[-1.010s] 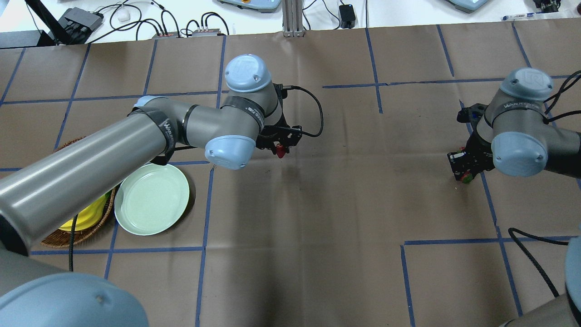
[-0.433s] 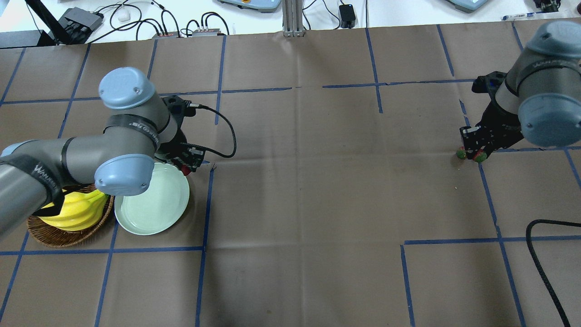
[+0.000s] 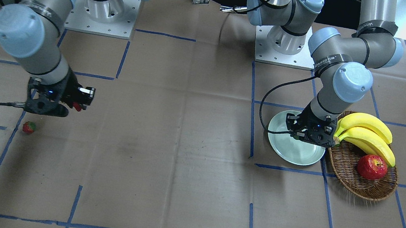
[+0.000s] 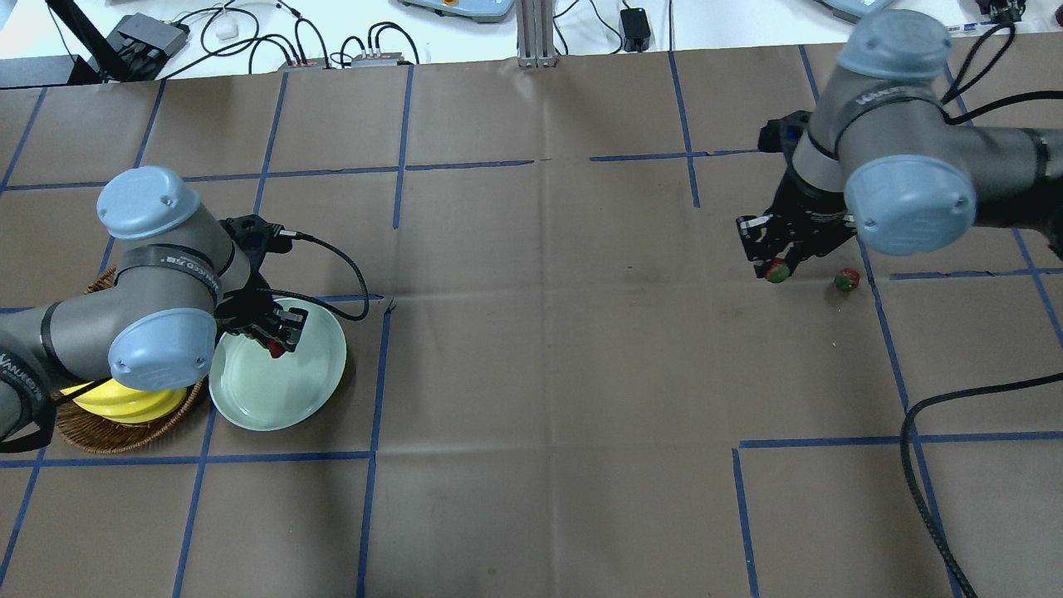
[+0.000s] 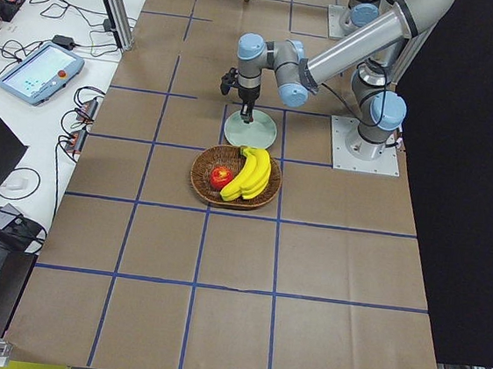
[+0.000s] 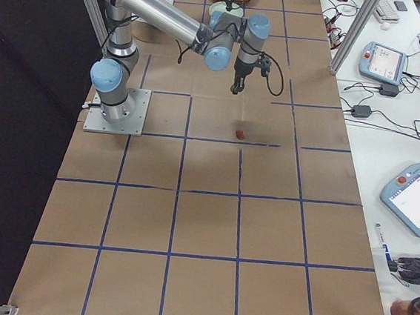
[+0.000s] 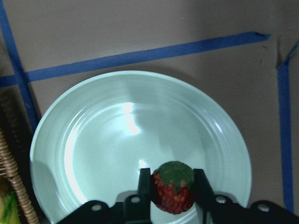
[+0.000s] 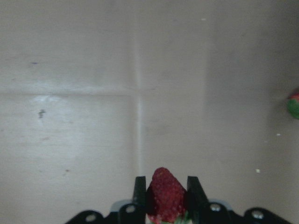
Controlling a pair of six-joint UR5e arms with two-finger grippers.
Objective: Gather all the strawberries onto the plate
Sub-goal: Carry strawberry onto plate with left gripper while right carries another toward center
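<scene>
My left gripper (image 4: 278, 346) is shut on a strawberry (image 7: 173, 186) and holds it above the mint-green plate (image 4: 249, 399), over the plate's far part; the plate also shows in the left wrist view (image 7: 93, 154) and the front view (image 3: 285, 151). My right gripper (image 4: 778, 270) is shut on a second strawberry (image 8: 165, 193) and holds it above the table. A third strawberry (image 4: 847, 279) lies on the brown paper just right of that gripper; it also shows in the front view (image 3: 29, 127) and the right side view (image 6: 240, 133).
A brown wicker basket (image 3: 369, 185) with yellow bananas (image 3: 367, 135) and a red apple (image 3: 372, 167) touches the plate's left side. Blue tape lines cross the brown paper. Cables (image 4: 938, 465) trail from both wrists.
My left gripper carried its strawberry from mid-table leftward to over the plate. My right gripper lifted a strawberry and moved left with it, away from the third berry.
</scene>
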